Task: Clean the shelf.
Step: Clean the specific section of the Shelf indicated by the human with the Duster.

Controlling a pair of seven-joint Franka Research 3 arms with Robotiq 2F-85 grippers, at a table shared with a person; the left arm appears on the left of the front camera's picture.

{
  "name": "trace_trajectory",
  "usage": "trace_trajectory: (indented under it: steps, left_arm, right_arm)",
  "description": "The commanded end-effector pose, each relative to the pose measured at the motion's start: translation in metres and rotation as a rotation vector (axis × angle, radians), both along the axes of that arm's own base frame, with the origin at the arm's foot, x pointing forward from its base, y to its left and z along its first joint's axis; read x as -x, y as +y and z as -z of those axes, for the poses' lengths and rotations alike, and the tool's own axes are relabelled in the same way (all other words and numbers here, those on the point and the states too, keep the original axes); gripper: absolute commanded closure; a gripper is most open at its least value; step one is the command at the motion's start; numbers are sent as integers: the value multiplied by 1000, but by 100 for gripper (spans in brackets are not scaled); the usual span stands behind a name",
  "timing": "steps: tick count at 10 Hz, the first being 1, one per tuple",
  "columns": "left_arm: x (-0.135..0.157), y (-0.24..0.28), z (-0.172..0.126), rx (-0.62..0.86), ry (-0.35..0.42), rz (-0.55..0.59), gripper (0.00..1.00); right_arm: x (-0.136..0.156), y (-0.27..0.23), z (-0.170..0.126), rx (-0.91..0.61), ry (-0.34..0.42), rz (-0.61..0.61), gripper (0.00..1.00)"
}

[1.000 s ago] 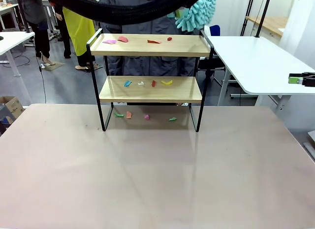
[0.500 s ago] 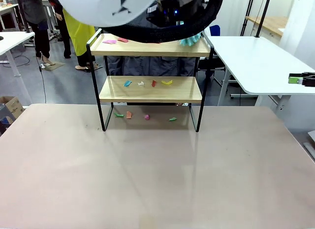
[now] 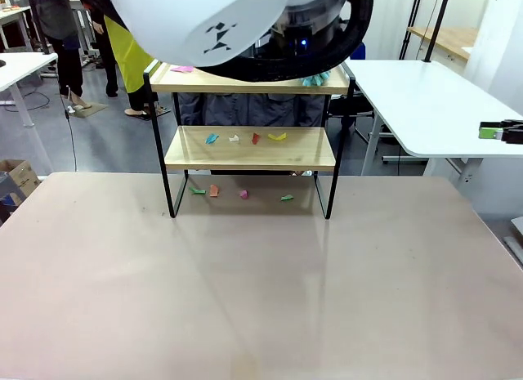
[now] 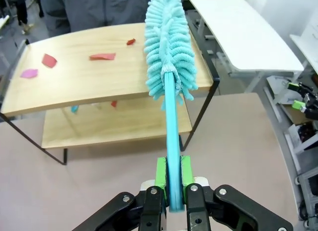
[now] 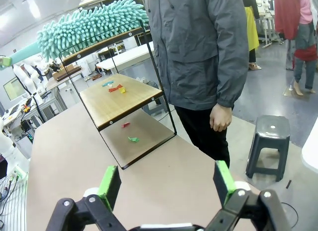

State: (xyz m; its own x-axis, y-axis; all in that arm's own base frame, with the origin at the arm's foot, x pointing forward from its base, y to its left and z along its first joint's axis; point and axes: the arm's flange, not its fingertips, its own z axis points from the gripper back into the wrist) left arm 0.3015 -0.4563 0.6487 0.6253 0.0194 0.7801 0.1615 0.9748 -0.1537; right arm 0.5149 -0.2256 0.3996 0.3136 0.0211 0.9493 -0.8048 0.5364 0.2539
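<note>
Our left gripper (image 4: 173, 172) was clamped tight on the teal handle of the fluffy duster (image 4: 168, 52). Its head sat over the right end of the top board of the shelf (image 4: 84, 89), though we couldn't tell if it was touching. Coloured paper scraps (image 4: 102, 56) lay on that board, the lower one and the table (image 3: 245, 290) underneath. The shelf stood at the table's far side. Our right gripper (image 5: 166, 184) had its jaws spread wide with nothing in them, facing a person (image 5: 198, 47) in a grey jacket just behind the shelf.
</note>
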Motion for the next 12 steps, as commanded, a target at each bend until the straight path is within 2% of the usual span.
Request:
trace_trajectory:
  steps: [1, 4, 5, 6, 9, 12]
  left_arm:
    - [-6, -11, 6, 32, 6, -15, 86]
    - [-11, -11, 3, 17, 81, 14, 86]
    - [-6, -5, 11, 18, 47, 15, 86]
    - [-6, -7, 13, 20, 65, 22, 86]
    - [-12, 35, 8, -88, 98, -35, 86]
    - [-20, 79, 11, -135, 135, -72, 86]
  right_arm:
    - [0, 2, -2, 4, -4, 4, 0]
    - [0, 2, -2, 4, -4, 4, 0]
    - [0, 2, -2, 4, -4, 4, 0]
    - [0, 2, -2, 4, -4, 4, 0]
    - [0, 2, -2, 4, -4, 4, 0]
    - [0, 2, -2, 4, -4, 4, 0]
